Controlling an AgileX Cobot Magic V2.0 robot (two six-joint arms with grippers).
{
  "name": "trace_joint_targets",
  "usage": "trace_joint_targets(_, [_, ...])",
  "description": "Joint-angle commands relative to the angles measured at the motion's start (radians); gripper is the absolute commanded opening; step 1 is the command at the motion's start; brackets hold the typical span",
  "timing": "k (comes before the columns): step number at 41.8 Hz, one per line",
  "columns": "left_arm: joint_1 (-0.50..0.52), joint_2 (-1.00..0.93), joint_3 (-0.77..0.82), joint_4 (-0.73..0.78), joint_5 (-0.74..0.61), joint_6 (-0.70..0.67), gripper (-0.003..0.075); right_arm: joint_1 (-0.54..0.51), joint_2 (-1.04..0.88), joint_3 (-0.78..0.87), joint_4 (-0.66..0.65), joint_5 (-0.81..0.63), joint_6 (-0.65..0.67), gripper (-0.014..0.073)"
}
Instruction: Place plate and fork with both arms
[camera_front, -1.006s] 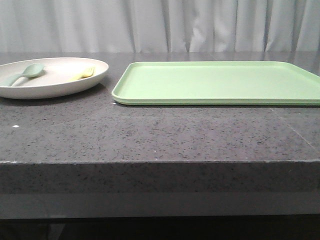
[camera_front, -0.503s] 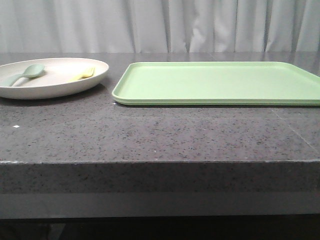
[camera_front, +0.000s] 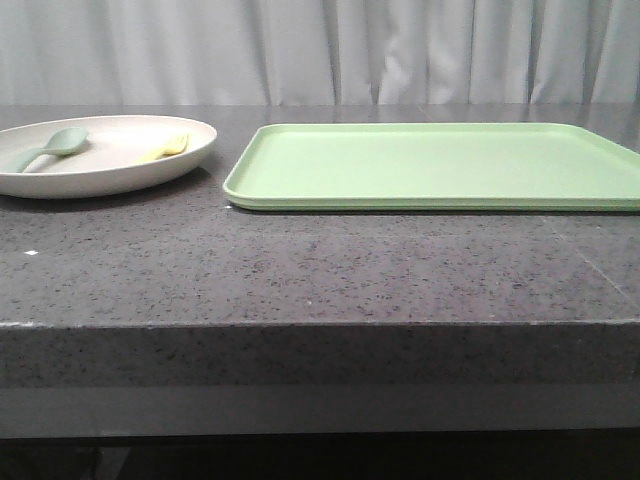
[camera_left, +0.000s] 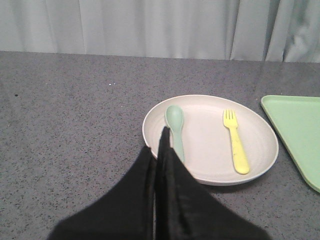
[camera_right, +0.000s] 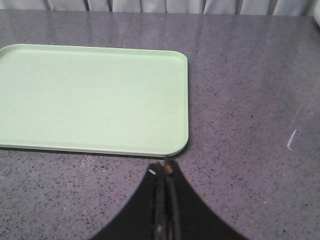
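Still no shift: fork (camera_front: 166, 147) on plate (camera_front: 150, 174).

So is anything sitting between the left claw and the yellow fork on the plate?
Nothing visible blocks it. The small pale yellow fork lies uncovered on the round cream plate; the grey-green spoon lies beside it, apart, nearer the closed left claw.

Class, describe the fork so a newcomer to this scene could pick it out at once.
Left of the green tray on the dark stone table sits a round cream plate. The fork lies inside it: pale yellow with short tines, unlike the grey-green spoon beside it.
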Motion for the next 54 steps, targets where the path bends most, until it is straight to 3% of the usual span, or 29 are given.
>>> trace_joint_targets(1, [-0.01, 0.024, -0.033, 0.0, -0.07, -0.007, -0.0018, -0.005, 0.014, -0.035, -0.014, -0.074, -0.001, -0.0121])
trace_joint_targets(21, [-0.01, 0.033, -0.033, 0.0, -0.068, -0.007, 0.0002, -0.005, 0.014, -0.035, -0.014, -0.068, -0.001, -0.0093])
trace_joint_targets(25, [-0.01, 0.033, -0.033, 0.017, -0.074, -0.007, 0.0139, -0.005, 0.014, -0.035, -0.019, -0.068, -0.001, 0.0072])
trace_joint_targets(31, [-0.01, 0.033, -0.033, 0.051, -0.081, -0.007, 0.0491, -0.005, 0.014, -0.035, -0.027, -0.069, -0.001, 0.0391])
trace_joint_targets(34, [-0.01, 0.033, -0.033, 0.051, -0.093, -0.007, 0.0573, -0.005, 0.014, -0.035, -0.027, -0.068, -0.001, 0.0498])
trace_joint_targets(54, [-0.01, 0.044, -0.033, 0.034, -0.1, -0.007, 0.0577, -0.005, 0.014, -0.035, -0.027, -0.068, -0.001, 0.0526])
